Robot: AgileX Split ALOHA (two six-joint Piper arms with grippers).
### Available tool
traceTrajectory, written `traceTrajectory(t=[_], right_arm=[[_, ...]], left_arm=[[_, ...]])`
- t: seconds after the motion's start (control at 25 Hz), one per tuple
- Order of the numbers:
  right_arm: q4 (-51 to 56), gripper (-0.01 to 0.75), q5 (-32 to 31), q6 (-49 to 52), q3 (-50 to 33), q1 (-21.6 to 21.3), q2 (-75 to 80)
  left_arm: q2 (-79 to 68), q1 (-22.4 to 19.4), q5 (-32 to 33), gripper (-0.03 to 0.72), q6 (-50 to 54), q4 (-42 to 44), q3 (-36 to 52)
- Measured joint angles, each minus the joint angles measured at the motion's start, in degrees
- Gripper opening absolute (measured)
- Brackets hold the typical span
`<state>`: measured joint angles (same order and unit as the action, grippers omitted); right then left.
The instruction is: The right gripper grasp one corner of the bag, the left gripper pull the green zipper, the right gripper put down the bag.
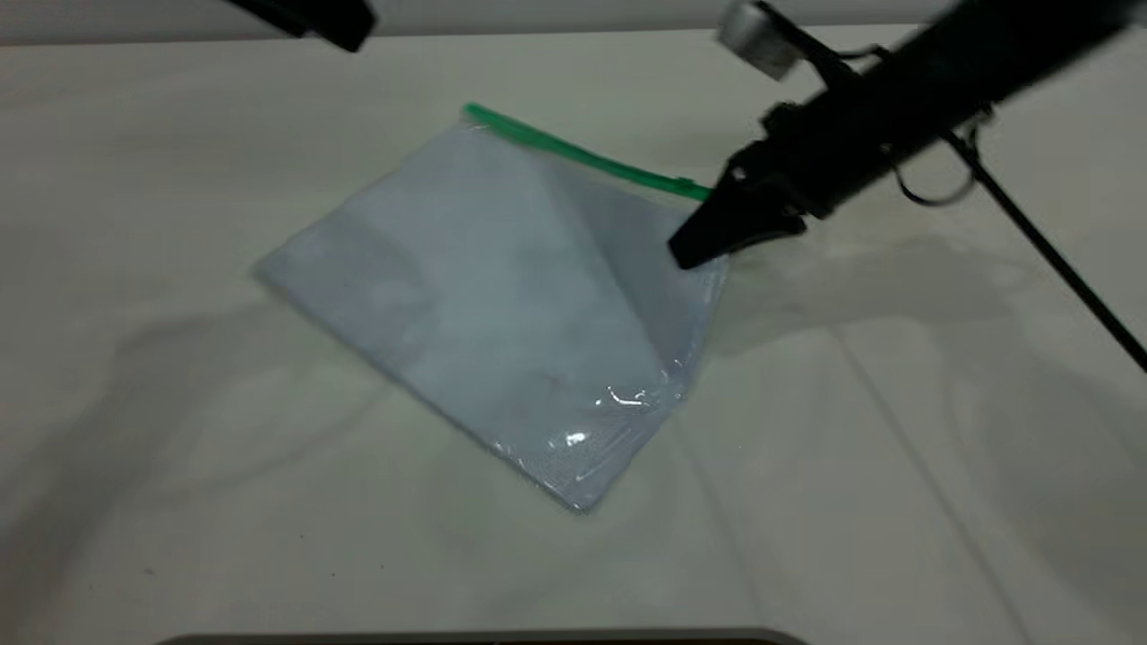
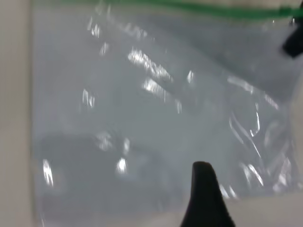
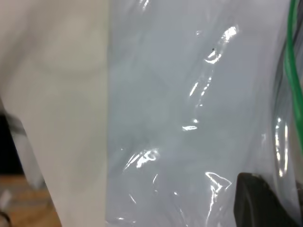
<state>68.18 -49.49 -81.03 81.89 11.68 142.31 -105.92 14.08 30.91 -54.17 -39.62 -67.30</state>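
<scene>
The bag is a clear pouch with pale blue-white sheets, lying on the table. Its far right corner is lifted, so it tents up along a ridge. The green zipper runs along its far edge and also shows in the left wrist view and the right wrist view. The right gripper is shut on the bag's raised corner, just below the zipper's right end. The left gripper hangs high at the far left, clear of the bag. A black part of it shows beyond the bag's far edge.
The bag rests on a pale cloth-covered table with creases. A thin black cable runs down from the right arm at the far right. A dark edge lies along the table's front.
</scene>
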Motion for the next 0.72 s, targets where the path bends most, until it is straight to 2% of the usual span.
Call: traceTrajectory(t=[0.24, 0.52, 0.72], right_arm=[[-7.9, 0.036, -5.3, 3.1, 7.9, 1.7, 0.0], [-12.1, 0.036, -12.9, 5.2, 11.2, 1.3, 0.1], [-12.4, 0.036, -10.8, 5.2, 11.3, 1.3, 0.2]], left_arm=[[-8.3, 2.0, 0.6, 0.572, -3.0, 0.0, -8.7], [-16.3, 5.9, 2.6, 0.572, -9.4, 0.0, -15.7], [-20.6, 8.6, 2.9, 0.572, -16.7, -2.6, -20.1]])
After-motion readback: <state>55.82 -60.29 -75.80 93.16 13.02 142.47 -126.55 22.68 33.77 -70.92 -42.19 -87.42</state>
